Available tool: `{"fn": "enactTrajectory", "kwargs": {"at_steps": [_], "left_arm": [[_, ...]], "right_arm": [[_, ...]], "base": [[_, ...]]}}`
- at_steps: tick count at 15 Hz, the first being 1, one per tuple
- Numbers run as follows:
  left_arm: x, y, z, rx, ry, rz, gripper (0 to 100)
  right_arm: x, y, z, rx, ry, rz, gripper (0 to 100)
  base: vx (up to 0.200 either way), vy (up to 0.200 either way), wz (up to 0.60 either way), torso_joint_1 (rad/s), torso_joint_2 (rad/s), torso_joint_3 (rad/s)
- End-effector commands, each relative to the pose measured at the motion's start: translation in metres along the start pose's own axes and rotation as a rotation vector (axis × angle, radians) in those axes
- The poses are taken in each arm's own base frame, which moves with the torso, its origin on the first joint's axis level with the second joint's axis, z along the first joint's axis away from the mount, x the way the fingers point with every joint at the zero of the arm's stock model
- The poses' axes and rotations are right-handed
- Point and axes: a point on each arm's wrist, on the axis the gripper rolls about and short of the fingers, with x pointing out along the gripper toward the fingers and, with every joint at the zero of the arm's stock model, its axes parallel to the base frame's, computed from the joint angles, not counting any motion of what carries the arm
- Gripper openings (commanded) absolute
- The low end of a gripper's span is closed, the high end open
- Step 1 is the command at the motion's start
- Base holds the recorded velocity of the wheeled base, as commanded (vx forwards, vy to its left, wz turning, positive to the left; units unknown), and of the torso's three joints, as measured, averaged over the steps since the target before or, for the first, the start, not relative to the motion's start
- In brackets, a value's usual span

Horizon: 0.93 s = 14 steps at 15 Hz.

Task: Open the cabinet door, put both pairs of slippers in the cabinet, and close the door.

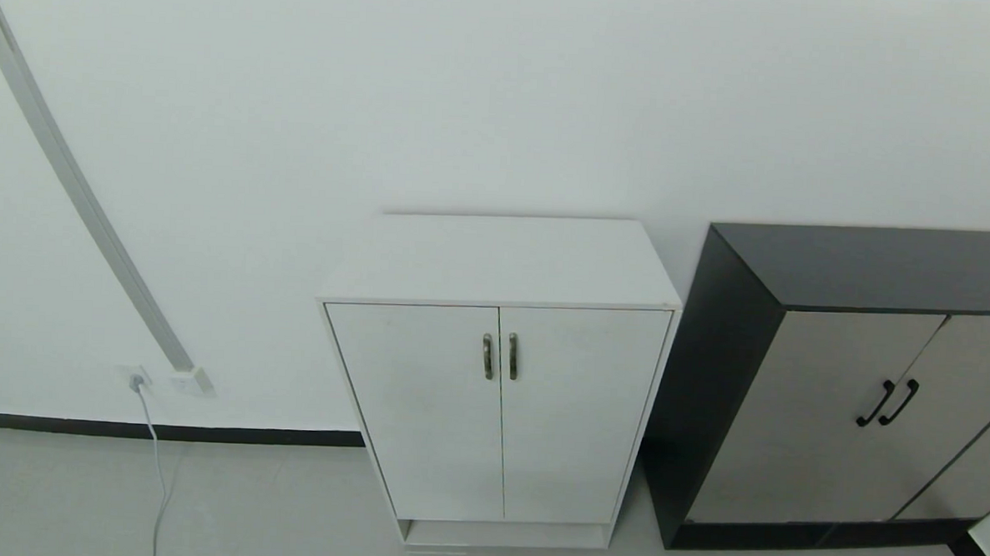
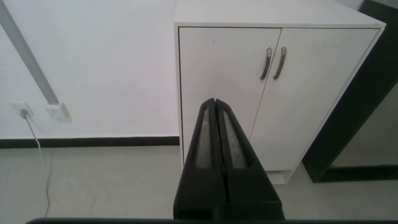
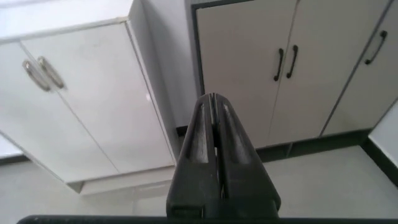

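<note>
Your left hand (image 2: 214, 102) is sitting closed, facing the cabinet (image 1: 504, 257) squarely; its doors (image 1: 422, 408) are shut. Your right hand (image 3: 212, 98), also closed, is pointing nearer the dark cabinet (image 1: 732, 389). Upright handles (image 1: 487, 356) are meeting mid-front, so the left arm looks better placed.

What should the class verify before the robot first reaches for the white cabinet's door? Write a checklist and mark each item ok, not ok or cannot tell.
1. White cabinet faces the robot, in the head view's middle: ok.
2. Both doors shut, so opening comes first: ok.
3. Handles in plain sight, nothing in front of them: ok.
4. Left gripper ready to take a handle: not ok, fingers shut.
5. Right gripper ready to take a handle: not ok, fingers shut.
6. Where the slippers lie: cannot tell.
</note>
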Motion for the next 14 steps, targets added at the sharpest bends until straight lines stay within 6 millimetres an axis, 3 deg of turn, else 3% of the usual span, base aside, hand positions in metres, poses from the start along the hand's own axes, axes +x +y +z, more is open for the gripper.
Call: {"fn": "enactTrajectory", "kwargs": {"at_steps": [1, 14], "left_arm": [[0.0001, 0.0, 0.0, 0.001, 0.001, 0.003, 0], [0.0002, 0.0001, -0.0004, 0.004, 0.003, 0.003, 0]], "right_arm": [[-0.0008, -0.0002, -0.0001, 0.006, -0.013, -0.003, 0], [-0.0008, -0.0001, -0.0002, -0.007, -0.011, 0.0, 0]], "base": [[0.0, 0.0, 0.0, 0.0, 0.0, 0.0], [0.0, 0.0, 0.0, 0.0, 0.0, 0.0]]}}
